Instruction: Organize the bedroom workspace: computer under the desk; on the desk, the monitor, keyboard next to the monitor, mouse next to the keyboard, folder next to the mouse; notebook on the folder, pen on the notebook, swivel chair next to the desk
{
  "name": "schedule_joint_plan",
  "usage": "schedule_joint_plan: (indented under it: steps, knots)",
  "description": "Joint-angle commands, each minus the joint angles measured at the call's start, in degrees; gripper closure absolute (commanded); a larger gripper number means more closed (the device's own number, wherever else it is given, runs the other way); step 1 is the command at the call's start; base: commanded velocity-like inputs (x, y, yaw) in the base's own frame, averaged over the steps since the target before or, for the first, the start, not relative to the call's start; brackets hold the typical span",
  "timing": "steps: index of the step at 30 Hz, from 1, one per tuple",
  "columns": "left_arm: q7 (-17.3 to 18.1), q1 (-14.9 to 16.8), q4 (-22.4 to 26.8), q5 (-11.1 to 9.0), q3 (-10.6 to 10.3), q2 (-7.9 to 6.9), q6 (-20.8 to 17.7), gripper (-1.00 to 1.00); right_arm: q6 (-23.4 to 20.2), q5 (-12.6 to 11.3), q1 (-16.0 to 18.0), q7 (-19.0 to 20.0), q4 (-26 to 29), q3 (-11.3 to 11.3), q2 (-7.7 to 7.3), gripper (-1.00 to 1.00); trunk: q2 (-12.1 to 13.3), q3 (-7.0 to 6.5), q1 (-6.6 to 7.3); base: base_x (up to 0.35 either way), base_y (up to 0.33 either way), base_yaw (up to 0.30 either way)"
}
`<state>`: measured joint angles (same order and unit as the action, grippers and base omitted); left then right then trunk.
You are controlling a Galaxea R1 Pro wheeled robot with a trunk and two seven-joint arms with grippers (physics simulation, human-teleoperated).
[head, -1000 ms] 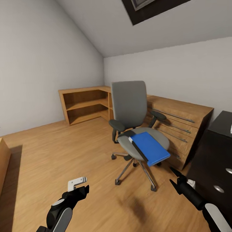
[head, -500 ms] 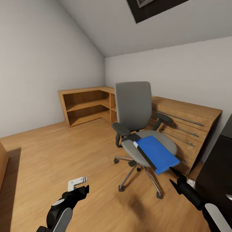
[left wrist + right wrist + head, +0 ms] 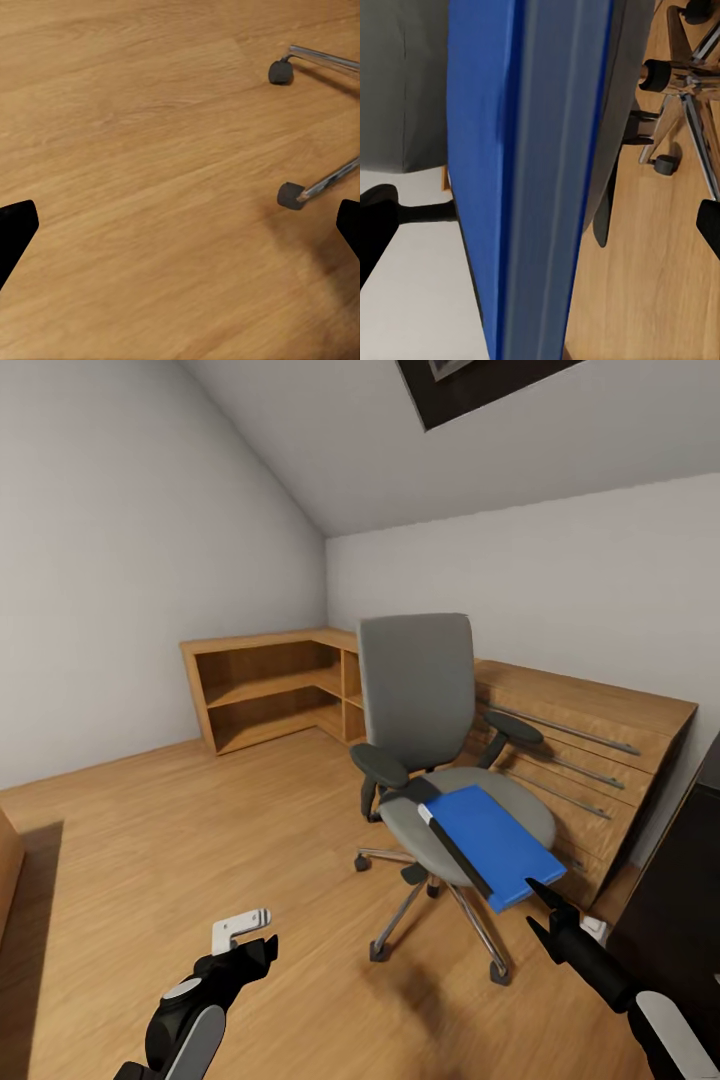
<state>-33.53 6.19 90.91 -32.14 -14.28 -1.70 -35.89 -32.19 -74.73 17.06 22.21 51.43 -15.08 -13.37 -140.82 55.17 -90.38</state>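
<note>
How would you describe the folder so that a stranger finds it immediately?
Look at the grey swivel chair standing before the low wooden shelving. On its seat lies the folder, flat, its front corner overhanging the seat edge. It is the only bright blue thing here.

Matt wood floor (image 3: 200,840); chrome-legged swivel chair (image 3: 420,690), grey cloth.

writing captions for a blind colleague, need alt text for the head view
A grey padded swivel chair on a chrome five-spoke base stands on a light wood floor, with a flat bright blue folder lying on its seat. Low wooden shelving lines the walls behind; the left gripper and right gripper show in the foreground.
</note>
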Motion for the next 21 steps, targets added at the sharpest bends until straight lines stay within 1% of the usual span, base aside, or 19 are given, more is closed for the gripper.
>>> schedule_joint_plan:
  steps: [1,7,18,21]
  knots:
    - [-0.6,0.0,0.1,-0.6,-0.1,-0.06,-0.1,-1.00,-0.4,-0.2,0.1,0.0,0.0,-0.1,0.01,-1.00,0.0,0.06,0.01,0.004,0.000,0.000]
    - [-0.6,0.0,0.1,-0.5,-0.1,-0.06,0.0,-1.00,-0.4,-0.2,0.1,0.0,0.0,-0.1,0.01,-1.00,0.0,0.06,0.01,0.118,0.045,0.000]
    - [-0.6,0.0,0.1,-0.6,-0.1,-0.06,-0.1,-1.00,-0.4,-0.2,0.1,0.0,0.0,-0.2,0.01,-1.00,0.0,0.06,0.01,0.011,0.004,0.000]
    - [-0.5,0.0,0.1,-0.6,-0.1,-0.06,0.0,-1.00,-0.4,-0.2,0.0,0.0,0.0,-0.1,0.01,-1.00,0.0,0.06,0.01,0.073,0.034,0.000]
